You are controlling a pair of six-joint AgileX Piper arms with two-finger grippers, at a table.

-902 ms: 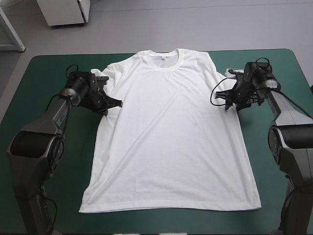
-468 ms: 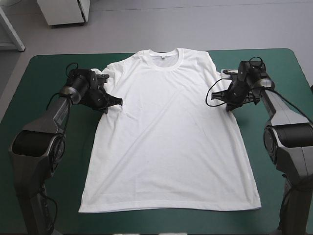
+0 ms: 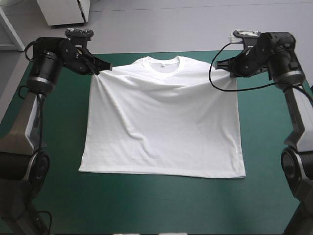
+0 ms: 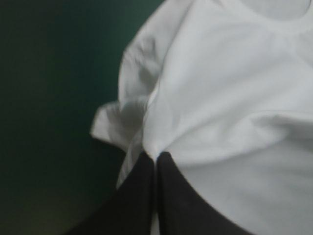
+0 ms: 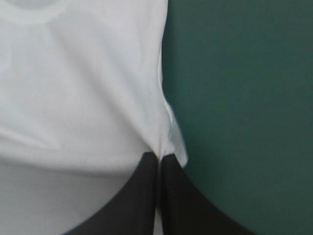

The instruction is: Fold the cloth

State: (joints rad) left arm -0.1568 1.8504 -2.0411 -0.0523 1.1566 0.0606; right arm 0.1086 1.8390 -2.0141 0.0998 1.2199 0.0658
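The white T-shirt (image 3: 161, 127) has its collar end lifted off the teal-green table while its hem lies flat well back from the front edge. My left gripper (image 3: 104, 68) is shut on the T-shirt at its left shoulder, held above the table's far left. My right gripper (image 3: 221, 63) is shut on the T-shirt at the right shoulder, raised at the far right. In the left wrist view the black fingers (image 4: 142, 191) meet in an arch with white cloth (image 4: 220, 93) pinched at the tip. The right wrist view shows the same, fingers (image 5: 146, 191) pinching the T-shirt (image 5: 83, 98) at its edge.
Bare teal-green cover (image 3: 161, 205) lies in front of the hem and along both sides of the T-shirt (image 3: 54, 137). The table's far edge runs just behind the raised collar (image 3: 162, 62).
Both grippers have risen and moved toward the far edge, lifting the shoulders of the T-shirt. The sleeves are now tucked under, and the hem has slid a little away from the front edge.
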